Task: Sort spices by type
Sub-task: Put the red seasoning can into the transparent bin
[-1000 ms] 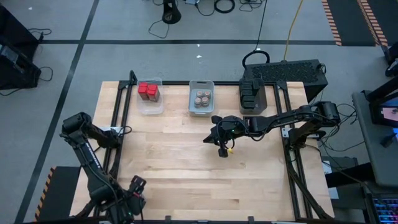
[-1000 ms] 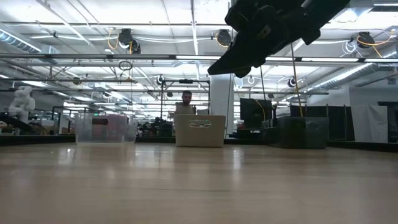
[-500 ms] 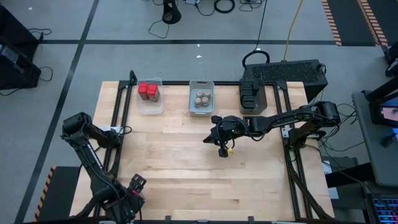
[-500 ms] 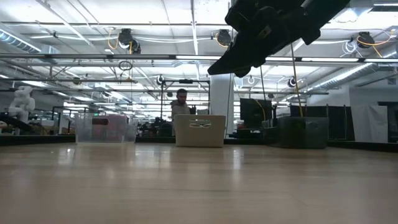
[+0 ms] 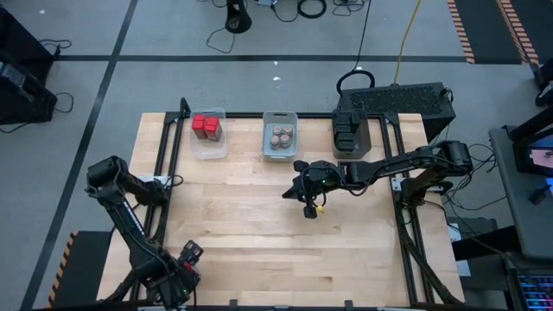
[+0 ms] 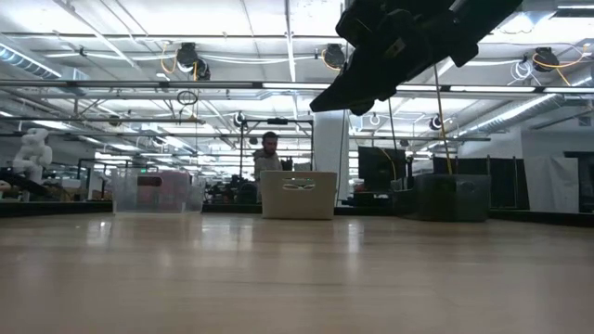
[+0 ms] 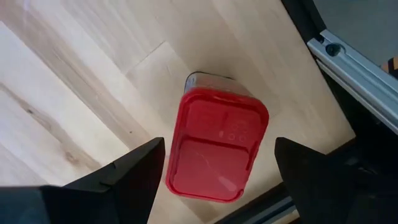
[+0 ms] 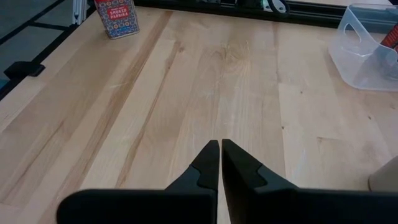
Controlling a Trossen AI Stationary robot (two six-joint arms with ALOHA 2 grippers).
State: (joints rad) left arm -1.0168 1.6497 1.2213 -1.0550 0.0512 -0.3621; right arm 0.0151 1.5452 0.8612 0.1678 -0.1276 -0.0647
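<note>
- Three bins stand in a row along the far edge of the bench [image 5: 259, 216], well apart from one another.
- The clear bin [image 5: 208, 134] at the left end of the row holds red spice blocks [image 5: 206, 126], packed together at its far end; the near part of it lies bare.
- The middle grey bin [image 5: 279, 135], to the right of the clear bin, holds round brownish-topped jars [image 5: 281, 136] clustered side by side.
- The dark bin [image 5: 351, 134], to the right of the grey bin, holds dark grey blocks [image 5: 349, 130]; how many cannot be told.
- One red spice tin [image 7: 217, 146] stands alone on the bench at the near left corner, far from the clear bin and close to the bench's edge rail [image 7: 354, 65].
- In the left wrist view the tin has a rounded-corner rectangular red lid with embossed marks and a dark rim showing at its far side; in the right wrist view its printed label [image 8: 115, 17] is red and patterned.
- The left gripper [image 7: 217, 180] hangs over that tin, jaws spread wide, one on either side of the lid, not touching it.
- The right gripper [image 8: 220, 158] hovers above the bench's middle, nearer than the grey bin, jaws pressed together and empty.
- A person [image 6: 268, 153] shows in the room behind the grey bin in the low view.
</note>
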